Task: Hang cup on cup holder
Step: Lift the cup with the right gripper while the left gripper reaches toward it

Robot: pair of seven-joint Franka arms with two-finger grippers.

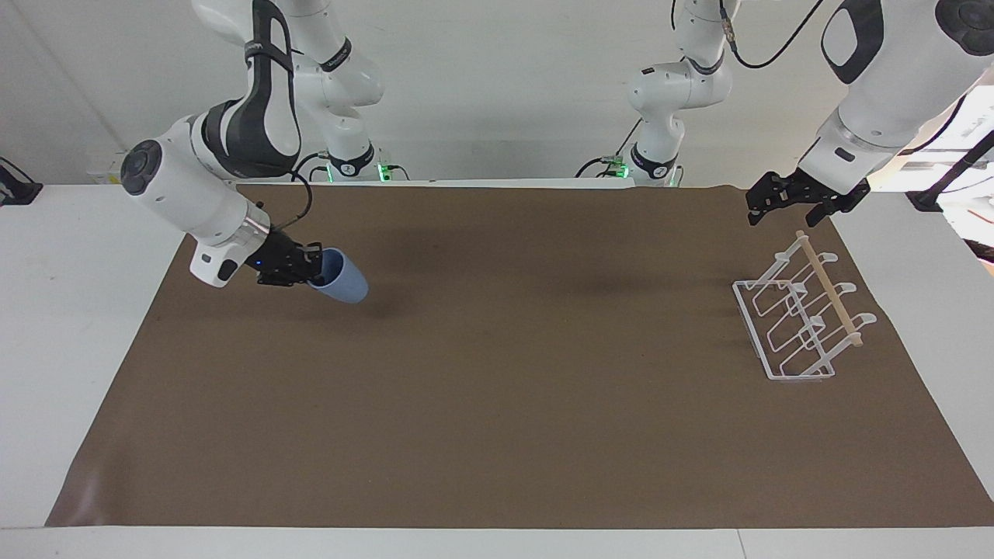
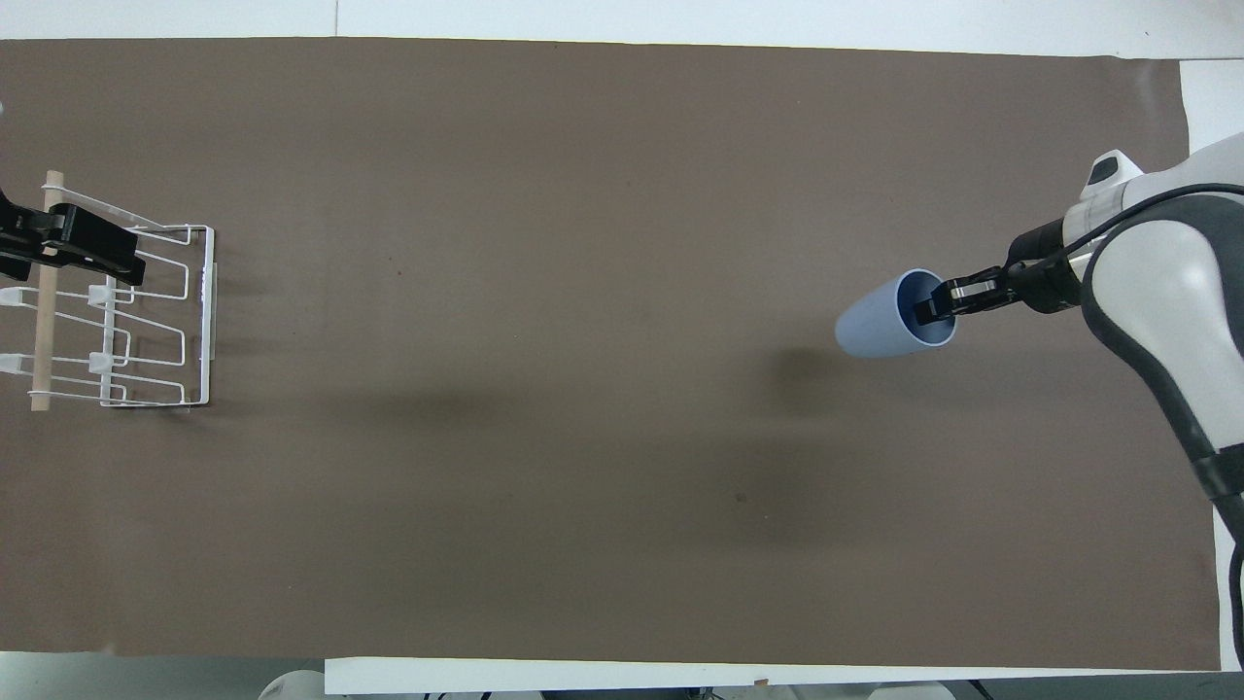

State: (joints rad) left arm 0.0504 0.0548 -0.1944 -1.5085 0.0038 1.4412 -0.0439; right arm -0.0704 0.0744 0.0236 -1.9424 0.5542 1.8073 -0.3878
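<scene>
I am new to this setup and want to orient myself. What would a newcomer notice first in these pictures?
First, the light-blue cup, tipped on its side in the air, gripped at its rim by the right gripper over the brown mat at the right arm's end. Next, the white wire cup holder at the left arm's end, with the waiting left gripper above it.

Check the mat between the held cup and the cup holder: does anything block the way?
Nothing visible does. The right gripper holds the cup over bare mat; the left gripper waits over the cup holder.
</scene>
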